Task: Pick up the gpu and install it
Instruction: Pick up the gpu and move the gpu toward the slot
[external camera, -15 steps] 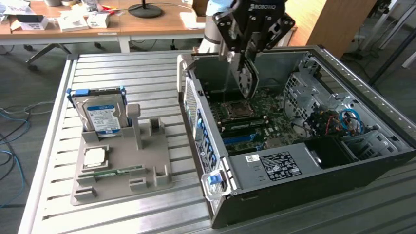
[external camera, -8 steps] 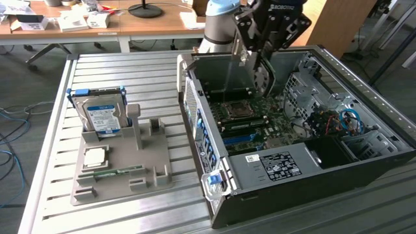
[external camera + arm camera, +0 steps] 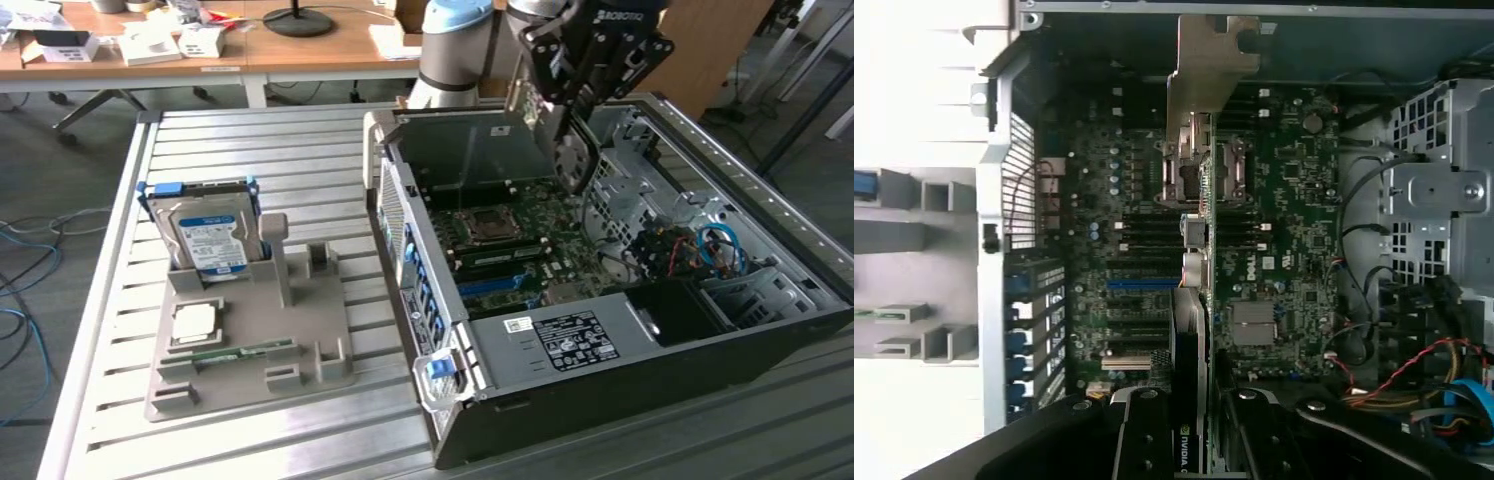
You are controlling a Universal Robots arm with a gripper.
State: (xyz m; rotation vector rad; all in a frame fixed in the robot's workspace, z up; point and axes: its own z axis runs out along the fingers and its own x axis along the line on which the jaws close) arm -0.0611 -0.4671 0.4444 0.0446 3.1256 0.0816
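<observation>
**A:** Jaws clenched! The black two-finger gripper (image 3: 574,100) has the gpu (image 3: 577,150), a thin dark grey-black rectangular card, by its upper end, and the card hangs straight down.

**B:** From the wrist view it runs edge-on between the fingers (image 3: 1144,440), with its silver metal bracket (image 3: 1206,70) at the far end.

**A:** Right under it is the green motherboard (image 3: 514,240) inside the open black tower case (image 3: 641,350). The case lies on its side along the ribbed metal table's (image 3: 267,150) edge at the exterior view's right. The card's lower end is inside the opening. I cannot tell whether it touches the board.

**B:** Toward the table's edge at the exterior view's left sits a grey plastic holder tray (image 3: 320,330). A boxy silver hard drive with a blue-white label (image 3: 207,240) stands upright at the tray's far end. A narrow green memory stick (image 3: 247,351) stands on its long edge nearer the tray's front edge.
</observation>
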